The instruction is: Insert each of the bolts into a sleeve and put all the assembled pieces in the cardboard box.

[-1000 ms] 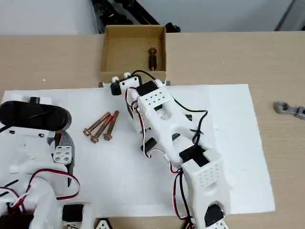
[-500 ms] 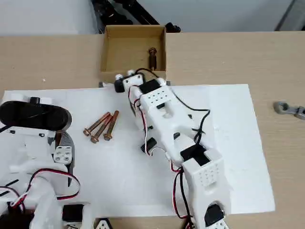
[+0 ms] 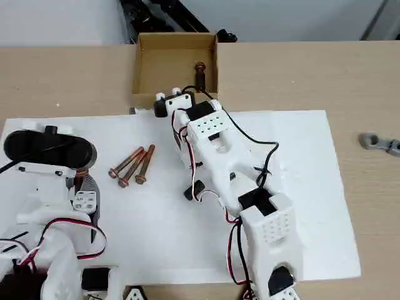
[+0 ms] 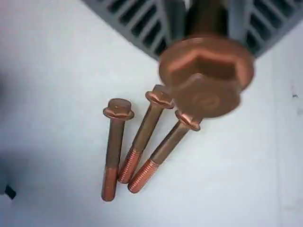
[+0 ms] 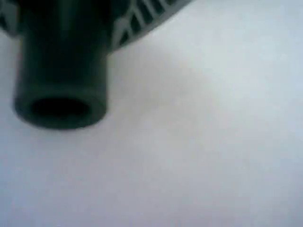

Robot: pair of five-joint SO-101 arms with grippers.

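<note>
Gripping copper hex-flange bolt [image 4: 206, 75] in clenched left gripper [image 4: 206, 16], head outward, near three loose copper bolts [image 3: 132, 165]; clamping dark tubular sleeve [image 5: 59, 71] in right gripper [image 5: 71, 9], bore open, well apart to bolt's right, near brown cardboard box [image 3: 142, 69].

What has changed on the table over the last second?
The right arm crept forward, so its tip is now nearer the cardboard box and a little further right in the high view. The left arm shifted slightly too. The three loose bolts, the assembled piece in the box and the metal piece off to the side stayed put.
</note>
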